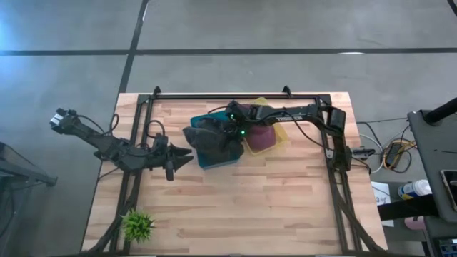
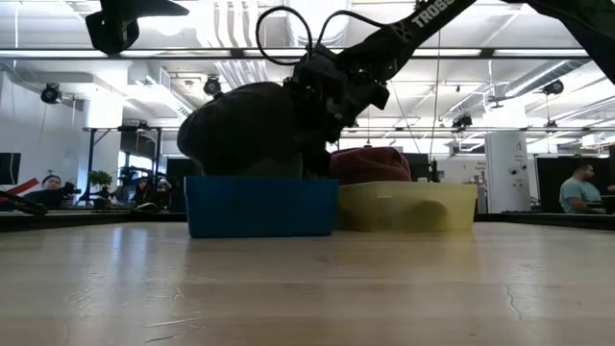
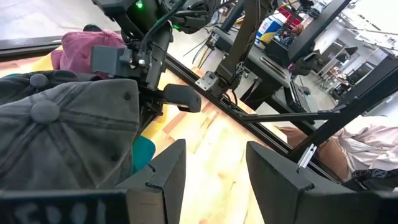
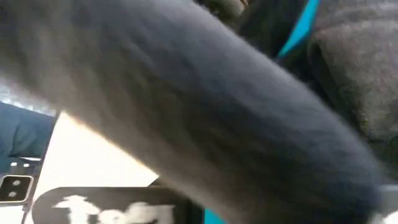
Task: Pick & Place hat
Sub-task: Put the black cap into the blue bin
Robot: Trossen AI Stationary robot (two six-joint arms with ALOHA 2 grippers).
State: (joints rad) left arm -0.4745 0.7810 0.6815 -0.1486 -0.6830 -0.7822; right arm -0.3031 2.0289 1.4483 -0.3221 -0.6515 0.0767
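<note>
A dark grey hat (image 1: pixel 208 135) (image 2: pixel 240 130) (image 3: pixel 62 137) bulges above the blue bin (image 1: pixel 218 161) (image 2: pixel 259 207). A second grey cap's button shows behind it in the left wrist view. My right gripper (image 1: pixel 232 130) (image 2: pixel 322 106) reaches in from the table's right and is shut on this hat. A maroon hat (image 1: pixel 260 138) (image 2: pixel 370 163) sits in the yellow bin (image 1: pixel 283 135) (image 2: pixel 408 207) beside it. My left gripper (image 1: pixel 184 158) (image 3: pixel 214 174) is open, just left of the blue bin and touching nothing. My right gripper holds the dark grey hat at its right side (image 2: pixel 303 125), coming from the table's right and slanting down. The hat's cloth (image 4: pixel 205 118) fills the right wrist view and hides the fingertips. One finger (image 3: pixel 182 98) shows outside the cloth. The hat's underside is hidden by the bin wall.
A black frame (image 1: pixel 235 95) runs round the wooden table. A small green plant (image 1: pixel 138 225) stands at the near left corner. The near half of the table (image 1: pixel 250 207) is bare wood. People show in the room beyond the table.
</note>
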